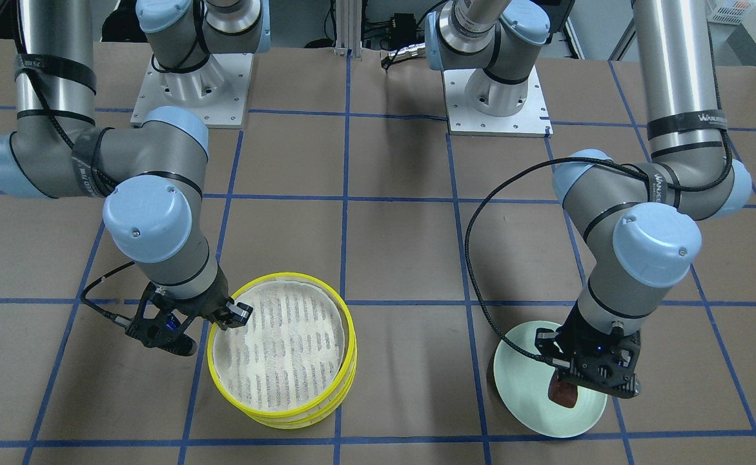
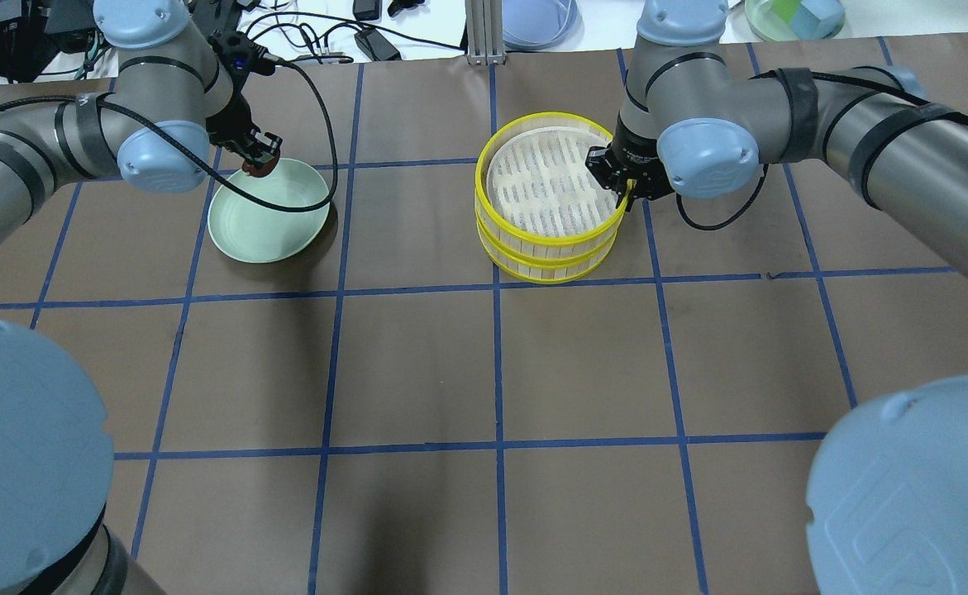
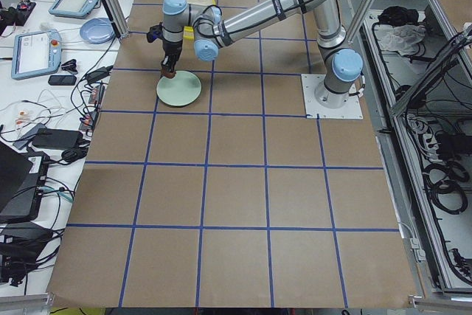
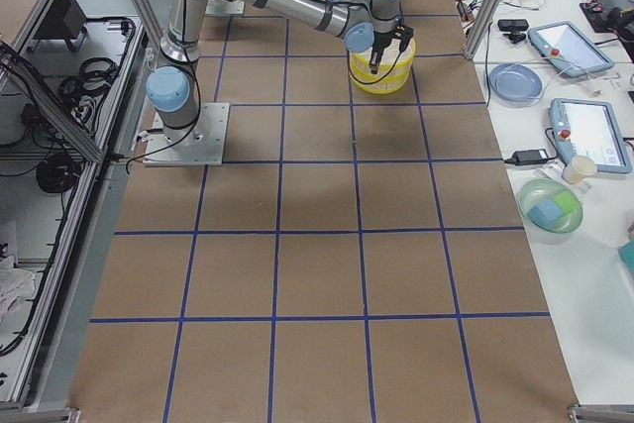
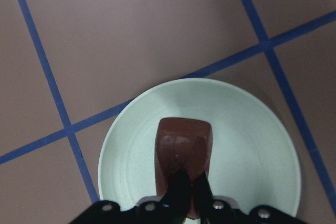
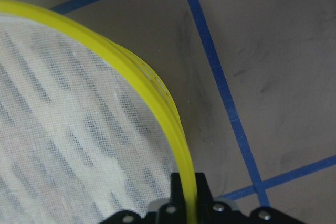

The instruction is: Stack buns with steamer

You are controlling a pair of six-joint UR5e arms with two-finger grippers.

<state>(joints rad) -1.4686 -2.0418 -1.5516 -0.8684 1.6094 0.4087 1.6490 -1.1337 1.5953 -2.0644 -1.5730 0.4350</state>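
Note:
The dark reddish-brown bun (image 5: 184, 148) is held in my left gripper (image 5: 187, 190), which is shut on it just over the pale green plate (image 5: 252, 140). The bun (image 1: 561, 392) shows under that gripper (image 1: 589, 378) in the front view, and in the overhead view (image 2: 254, 168) at the plate's (image 2: 273, 227) far rim. The two steamer tiers (image 2: 545, 194) are stacked, the upper one sitting slightly askew (image 1: 281, 349). My right gripper (image 2: 621, 186) is shut on the upper tier's yellow rim (image 6: 173, 129). The upper liner is bare. The cream-white bun is out of view.
The two arm bases (image 1: 190, 90) stand at the robot's side of the table. A blue plate (image 2: 537, 16) and a green container (image 2: 793, 12) lie on the bench beyond the table, with cables (image 2: 326, 41). Brown table paper with a blue tape grid (image 2: 496, 364) lies around.

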